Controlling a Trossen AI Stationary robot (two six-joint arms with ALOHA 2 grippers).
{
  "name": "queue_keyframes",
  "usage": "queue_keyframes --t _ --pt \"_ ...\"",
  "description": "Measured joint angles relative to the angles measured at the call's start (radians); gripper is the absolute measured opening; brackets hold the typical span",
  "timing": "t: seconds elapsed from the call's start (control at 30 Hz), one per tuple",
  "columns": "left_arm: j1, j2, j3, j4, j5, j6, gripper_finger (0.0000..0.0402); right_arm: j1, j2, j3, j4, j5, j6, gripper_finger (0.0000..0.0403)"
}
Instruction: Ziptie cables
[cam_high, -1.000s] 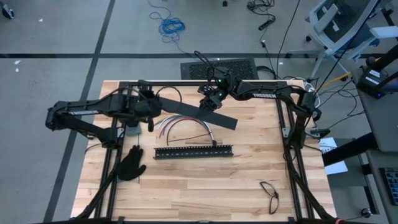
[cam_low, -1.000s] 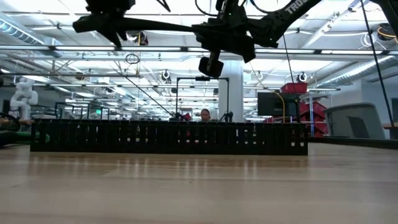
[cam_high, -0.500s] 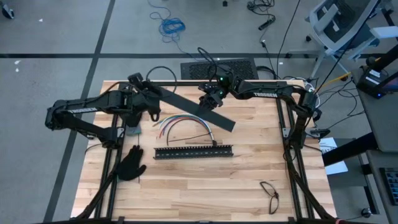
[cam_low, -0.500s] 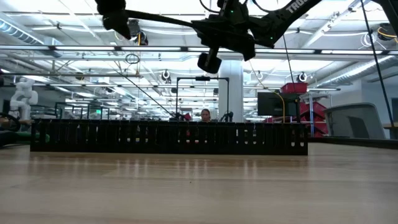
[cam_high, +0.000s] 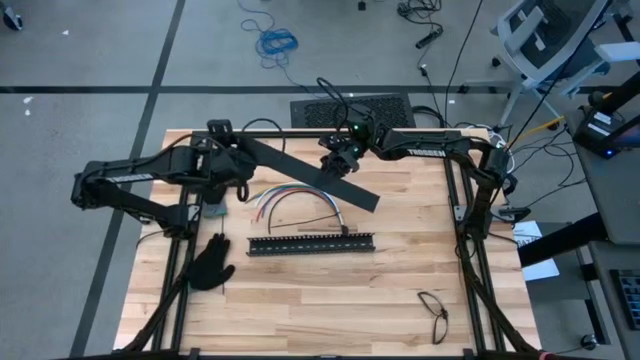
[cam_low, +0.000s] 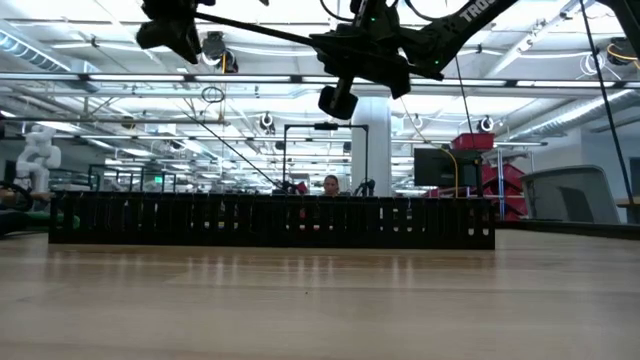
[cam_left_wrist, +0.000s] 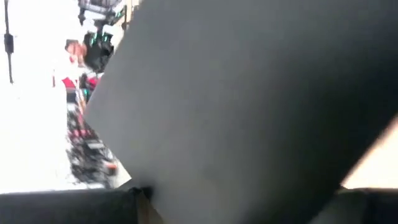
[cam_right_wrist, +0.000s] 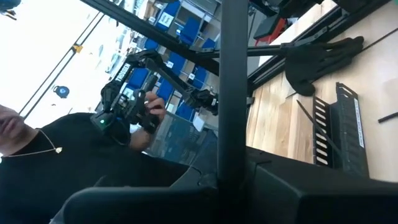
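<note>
The cables (cam_high: 295, 198), red, blue, white and yellow-green wires, lie in a curved bundle on the wooden table. Above them a long flat black bar (cam_high: 300, 170) hangs slantwise, held by both grippers. My left gripper (cam_high: 237, 158) has the bar's far-left end. My right gripper (cam_high: 340, 163) is shut on it past the middle. In the right wrist view thin dark strips (cam_right_wrist: 317, 127) lie on the table; they may be zipties. My left gripper holds the flat bar by its far-left end (cam_high: 250, 150). The bar's broad face (cam_left_wrist: 249, 93) fills the left wrist view and hides the fingertips. The bar is lifted clear of the table. My right gripper pinches the bar's two flat faces (cam_right_wrist: 233, 162) between its fingers, a little right of the bar's middle. The fingers lie about level and come from the table's far side, across the bar. The bar's right end (cam_high: 372, 198) sticks out free above the table.
A black slotted bar (cam_high: 312, 243) lies nearer the table's middle, and fills the low view (cam_low: 270, 220). A black glove (cam_high: 210, 263) lies at the near left, and glasses (cam_high: 433, 313) at the near right. A person in a black top (cam_right_wrist: 37, 162) shows beyond the table.
My left gripper has rolled at the wrist and risen a little. The flat bar has twisted with it, so its left part now shows a broader face from above and its left end stands a little higher. My right gripper has kept still.
</note>
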Motion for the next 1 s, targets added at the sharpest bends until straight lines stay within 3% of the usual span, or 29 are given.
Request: queue_keyframes --t 0.17,0.37,0.47,0.57,0.83,0.93,1.0 --pt "-0.007 0.045 0.002 -0.070 -0.045 0.192 0.0180 -0.008 0.001 -0.001 0.011 -0.002 0.020 0.0003" --pt "-0.001 0.182 0.002 -0.290 -0.069 0.184 0.0293 -0.014 0.003 -0.006 0.006 0.012 0.062 0.0004" --pt "-0.017 0.248 0.003 -0.414 -0.067 0.048 0.0354 -0.013 0.003 -0.006 0.005 0.019 0.068 0.0004" --pt "-0.026 0.288 0.027 -0.437 -0.056 -0.072 0.0390 -0.017 0.003 -0.006 0.005 0.010 0.061 0.0004" --pt "-0.052 0.302 0.041 -0.437 -0.063 -0.244 0.0396 -0.026 0.003 -0.006 0.006 0.002 0.038 0.0004" --pt "-0.066 0.250 0.051 -0.439 -0.062 -0.237 0.0395 -0.030 0.003 -0.005 0.012 0.006 0.035 0.0004" --pt "-0.091 0.186 0.065 -0.426 -0.047 -0.312 0.0395 -0.031 0.003 -0.003 0.027 0.013 0.026 0.0004"
